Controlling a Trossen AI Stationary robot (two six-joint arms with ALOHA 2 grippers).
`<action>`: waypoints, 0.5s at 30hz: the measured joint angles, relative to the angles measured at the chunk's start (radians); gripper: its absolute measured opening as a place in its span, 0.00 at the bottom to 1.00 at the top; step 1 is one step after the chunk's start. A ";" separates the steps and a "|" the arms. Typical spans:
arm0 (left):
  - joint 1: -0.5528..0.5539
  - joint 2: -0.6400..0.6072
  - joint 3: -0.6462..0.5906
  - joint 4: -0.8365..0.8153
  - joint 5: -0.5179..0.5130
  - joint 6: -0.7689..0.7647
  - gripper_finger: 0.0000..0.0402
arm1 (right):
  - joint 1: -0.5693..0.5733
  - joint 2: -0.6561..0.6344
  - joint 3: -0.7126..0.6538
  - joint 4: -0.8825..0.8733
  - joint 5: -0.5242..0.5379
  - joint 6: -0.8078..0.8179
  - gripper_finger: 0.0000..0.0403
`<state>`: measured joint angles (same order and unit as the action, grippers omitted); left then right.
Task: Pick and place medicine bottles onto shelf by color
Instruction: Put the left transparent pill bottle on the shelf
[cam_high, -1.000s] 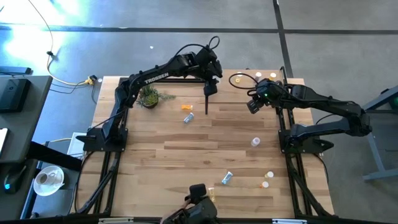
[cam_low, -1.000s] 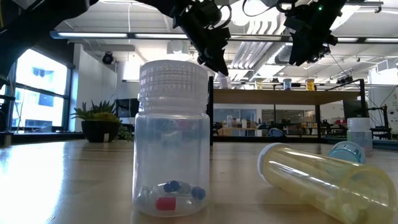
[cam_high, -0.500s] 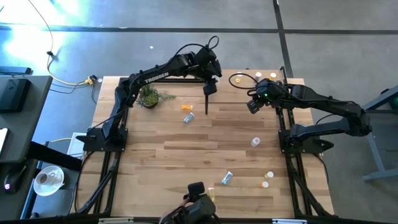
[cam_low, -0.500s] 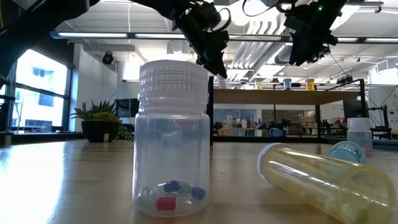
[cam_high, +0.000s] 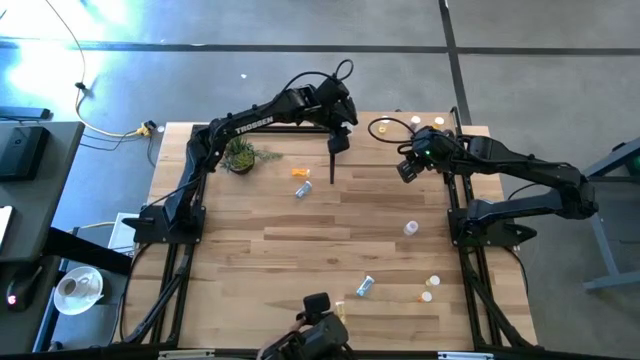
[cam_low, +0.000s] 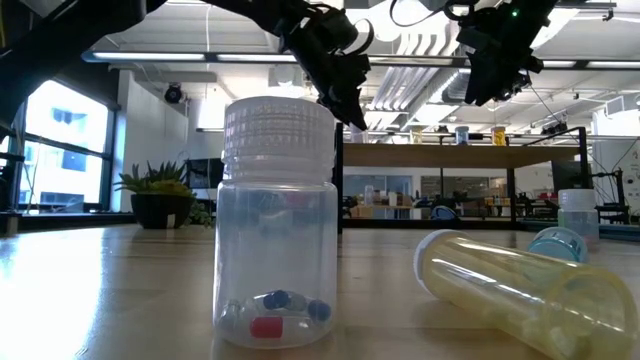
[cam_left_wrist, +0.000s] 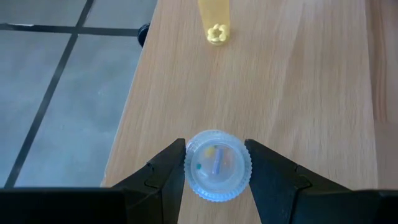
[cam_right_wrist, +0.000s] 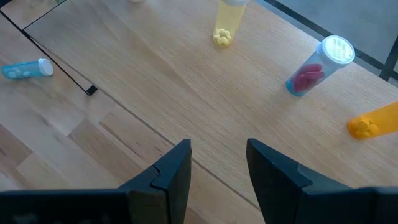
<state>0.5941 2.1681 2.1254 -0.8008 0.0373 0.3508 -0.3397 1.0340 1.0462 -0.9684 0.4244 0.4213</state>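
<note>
The shelf (cam_high: 385, 150) is a pale board on a black frame at the table's far right. My left gripper (cam_high: 338, 140) hangs over its left edge, shut on a clear bottle (cam_left_wrist: 217, 165) with a ribbed cap and coloured pills inside. A yellow bottle (cam_left_wrist: 214, 22) stands on the shelf beyond it. My right gripper (cam_high: 406, 170) is open and empty above the shelf (cam_right_wrist: 186, 81). It looks down on the yellow bottle (cam_right_wrist: 222, 25), a blue bottle (cam_right_wrist: 317, 65) and an orange bottle (cam_right_wrist: 373, 121). My left gripper pinches the clear bottle at its ribbed cap (cam_left_wrist: 189, 168), one finger on each side. The fingers come from above, pointing down, and the bottle stands upright between them. I cannot tell whether its base rests on the shelf (cam_left_wrist: 298, 93).
Loose bottles lie on the planked table: orange (cam_high: 300, 173) and blue (cam_high: 302, 189) by the shelf leg, one clear (cam_high: 410, 228), and several near the front (cam_high: 365, 286). A potted plant (cam_high: 240, 155) stands far left. In the low view a clear bottle (cam_low: 278, 220) stands and a yellow one (cam_low: 520, 290) lies close up.
</note>
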 joint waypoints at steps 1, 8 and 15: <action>0.000 0.000 0.000 0.000 0.000 0.000 0.36 | 0.000 0.000 0.000 0.000 0.000 0.000 0.36; 0.000 0.001 0.000 0.013 -0.020 0.000 0.36 | 0.000 0.000 0.000 0.000 0.000 0.000 0.36; -0.001 0.001 0.000 0.013 -0.022 0.000 0.36 | 0.000 0.000 0.000 0.000 0.000 0.000 0.36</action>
<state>0.5934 2.1693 2.1254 -0.7879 0.0151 0.3508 -0.3393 1.0340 1.0466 -0.9684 0.4240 0.4217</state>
